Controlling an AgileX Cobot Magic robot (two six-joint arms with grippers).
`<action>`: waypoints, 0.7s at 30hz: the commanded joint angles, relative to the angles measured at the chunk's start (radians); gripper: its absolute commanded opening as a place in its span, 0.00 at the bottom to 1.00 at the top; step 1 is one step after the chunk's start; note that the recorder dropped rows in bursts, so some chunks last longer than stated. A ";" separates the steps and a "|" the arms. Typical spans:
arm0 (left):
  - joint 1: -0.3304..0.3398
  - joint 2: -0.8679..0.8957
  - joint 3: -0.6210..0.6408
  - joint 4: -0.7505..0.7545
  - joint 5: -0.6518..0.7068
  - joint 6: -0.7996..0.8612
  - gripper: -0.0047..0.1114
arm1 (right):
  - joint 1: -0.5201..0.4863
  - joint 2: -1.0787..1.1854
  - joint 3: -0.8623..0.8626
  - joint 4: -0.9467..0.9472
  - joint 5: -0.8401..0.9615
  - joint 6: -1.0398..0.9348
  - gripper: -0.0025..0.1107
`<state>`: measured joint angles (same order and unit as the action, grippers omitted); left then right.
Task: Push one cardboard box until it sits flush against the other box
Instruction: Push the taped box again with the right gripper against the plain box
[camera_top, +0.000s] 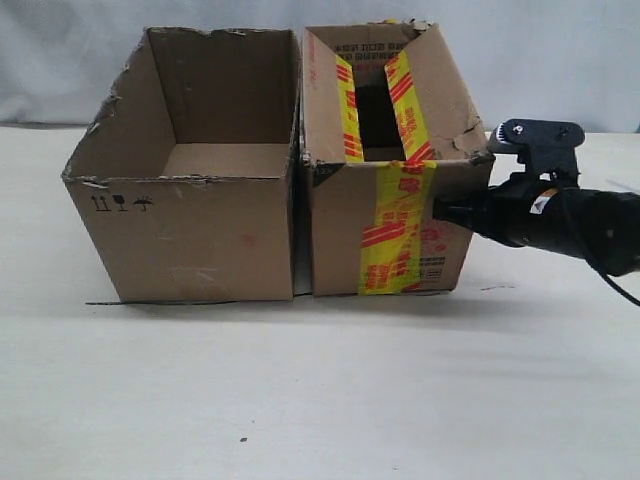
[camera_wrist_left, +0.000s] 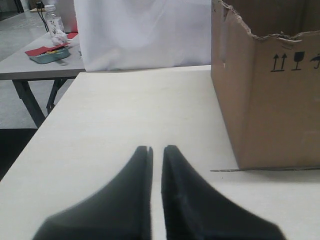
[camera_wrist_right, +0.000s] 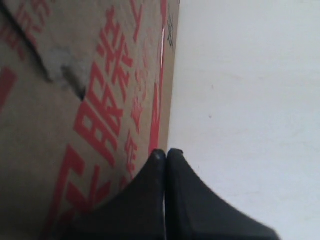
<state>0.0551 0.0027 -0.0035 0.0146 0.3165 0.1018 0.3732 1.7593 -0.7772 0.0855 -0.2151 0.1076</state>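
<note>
The cardboard box (camera_top: 400, 230), banded with yellow and red tape, stands open-topped right of centre. The other box (camera_top: 190, 235), plain brown with small black symbols, stands just left of it. Their rims meet at the top, and a thin dark slit shows between them lower down. My right gripper (camera_top: 440, 210) is shut, its tips against the taped box's right side wall (camera_wrist_right: 75, 100), as the right wrist view (camera_wrist_right: 166, 152) also shows. My left gripper (camera_wrist_left: 156, 149) hovers over bare table left of the plain box (camera_wrist_left: 270, 110), fingers together with a thin slit, holding nothing.
Both boxes stand on a pale table (camera_top: 320, 400) before a white backdrop. A thin black strap (camera_top: 150, 302) sticks out under the plain box. In the left wrist view the table's edge (camera_wrist_left: 35, 135) drops off, and a second table with a tray (camera_wrist_left: 47, 52) stands beyond.
</note>
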 joint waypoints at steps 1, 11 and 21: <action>0.000 -0.003 0.003 -0.008 -0.008 -0.003 0.04 | 0.013 0.033 -0.049 -0.007 0.028 0.010 0.02; 0.000 -0.003 0.003 -0.008 -0.008 -0.003 0.04 | 0.043 0.033 -0.094 -0.007 0.099 -0.015 0.02; 0.000 -0.003 0.003 -0.008 -0.008 -0.003 0.04 | -0.013 -0.379 -0.008 -0.025 0.366 -0.119 0.02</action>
<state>0.0551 0.0027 -0.0035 0.0146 0.3165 0.1018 0.3824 1.5118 -0.8364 0.0729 0.1233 -0.0060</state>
